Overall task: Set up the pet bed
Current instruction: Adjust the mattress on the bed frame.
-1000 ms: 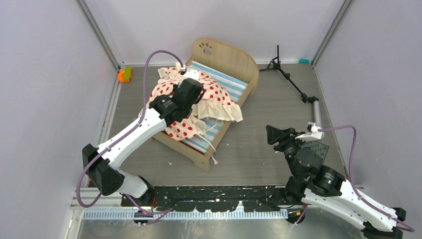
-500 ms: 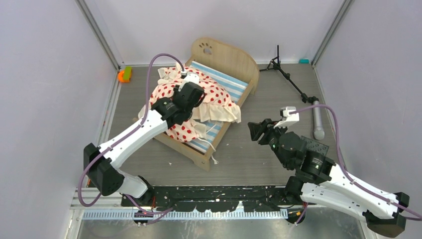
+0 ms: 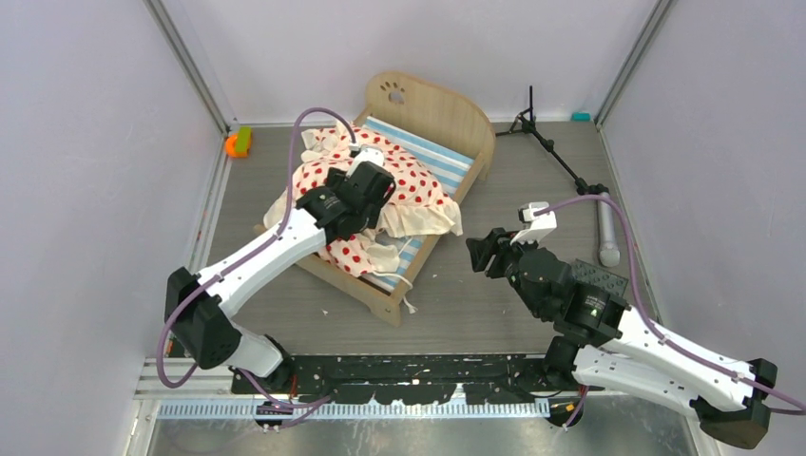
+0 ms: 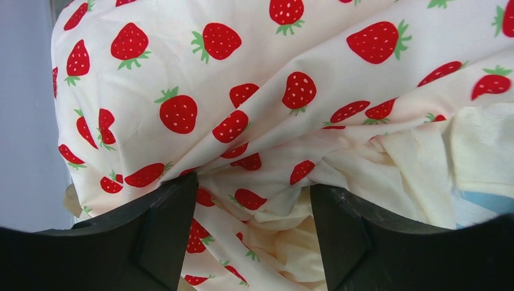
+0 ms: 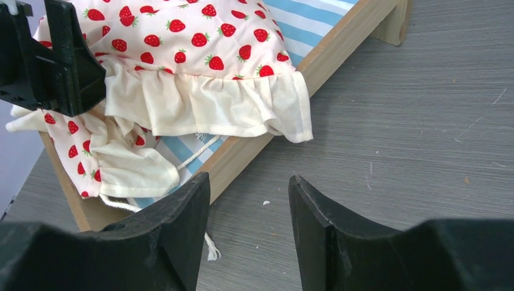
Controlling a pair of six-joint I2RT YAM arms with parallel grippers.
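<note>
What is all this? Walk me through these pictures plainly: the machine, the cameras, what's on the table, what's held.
Two robot arms are bolted to the near edge of a grey table. The wide picture looks down from above and behind them; the other two come from a camera on each wrist, so the black prongs at the bottom are that arm's own fingers. On the table stands a small wooden pet bed with a striped mattress and rumpled strawberry-print bedding. A black tripod stand lies further back. The left fingers stand apart around a fold of bedding, not pinching it. The right fingers are open over the table beside the bed, holding nothing.
</note>
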